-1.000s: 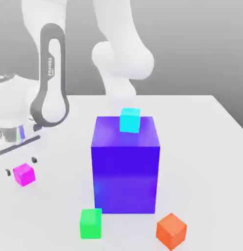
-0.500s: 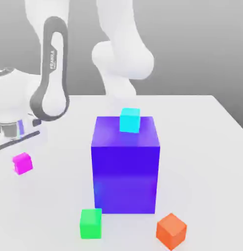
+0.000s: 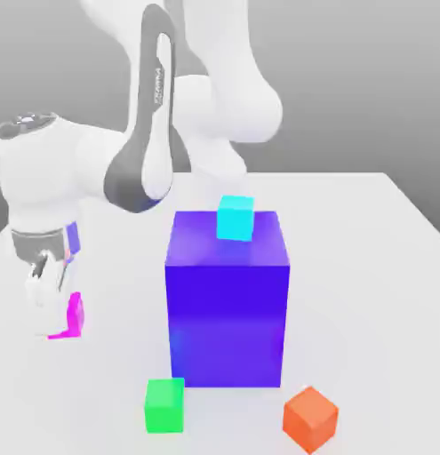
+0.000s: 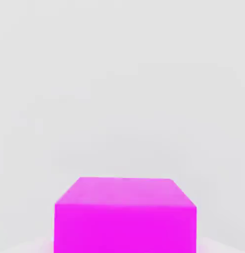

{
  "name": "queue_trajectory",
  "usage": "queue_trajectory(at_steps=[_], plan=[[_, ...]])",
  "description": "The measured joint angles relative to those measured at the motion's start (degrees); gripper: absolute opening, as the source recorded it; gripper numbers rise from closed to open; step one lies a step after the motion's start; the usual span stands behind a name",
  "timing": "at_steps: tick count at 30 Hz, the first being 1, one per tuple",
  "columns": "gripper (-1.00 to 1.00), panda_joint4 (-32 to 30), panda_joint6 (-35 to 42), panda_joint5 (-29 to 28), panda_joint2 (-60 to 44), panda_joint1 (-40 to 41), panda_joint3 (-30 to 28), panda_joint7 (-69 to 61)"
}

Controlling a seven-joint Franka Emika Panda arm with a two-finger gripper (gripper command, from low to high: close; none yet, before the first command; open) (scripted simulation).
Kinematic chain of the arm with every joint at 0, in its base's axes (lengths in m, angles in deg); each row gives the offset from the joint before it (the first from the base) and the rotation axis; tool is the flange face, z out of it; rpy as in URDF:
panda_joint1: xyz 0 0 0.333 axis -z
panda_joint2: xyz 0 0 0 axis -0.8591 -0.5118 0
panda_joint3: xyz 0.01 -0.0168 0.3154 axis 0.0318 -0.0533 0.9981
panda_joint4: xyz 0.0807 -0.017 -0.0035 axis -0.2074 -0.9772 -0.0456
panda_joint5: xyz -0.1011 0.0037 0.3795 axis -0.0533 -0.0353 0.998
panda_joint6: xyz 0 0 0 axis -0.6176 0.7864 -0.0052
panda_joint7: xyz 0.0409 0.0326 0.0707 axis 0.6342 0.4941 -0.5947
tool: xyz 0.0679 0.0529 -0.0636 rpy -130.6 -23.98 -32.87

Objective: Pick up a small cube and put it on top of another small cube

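The small cube [image 3: 75, 313] is bright magenta and sits at the tip of my gripper [image 3: 61, 307], near the table's edge on the exterior view's left. The gripper points down and is shut on it; a white finger [image 3: 44, 291] covers part of the cube's side. A faint pink glow shows on the table just under the cube. In the hand view the magenta small cube [image 4: 125, 216] looms very close over plain white table. A cyan cube [image 3: 235, 219] rests on top of the big blue-purple block [image 3: 227, 302].
A green cube [image 3: 164, 405] lies in front of the big block, and an orange cube [image 3: 310, 419] lies to the exterior view's right of it. The white table [image 3: 365, 267] stretches open toward the right. My arm's white links arch over the block from behind.
The gripper went from open around the magenta cube to shut on it. The hand and forearm swung toward the exterior view's right, carrying the cube a little that way.
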Motion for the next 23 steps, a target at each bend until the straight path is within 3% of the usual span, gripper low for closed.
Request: queue_trajectory(at_steps=[14,19,20,23], plan=[[-1.00,3.9,5.0,0.2,0.9,-11.0,8.4,-33.8],[-1.00,4.7,-2.9,-5.0,-7.9,-12.4,6.3,-32.0],[1.00,4.7,-4.1,-5.8,-9.2,-12.8,5.8,-31.4],[1.00,4.7,-4.1,-5.8,-9.2,-12.8,5.8,-31.4]])
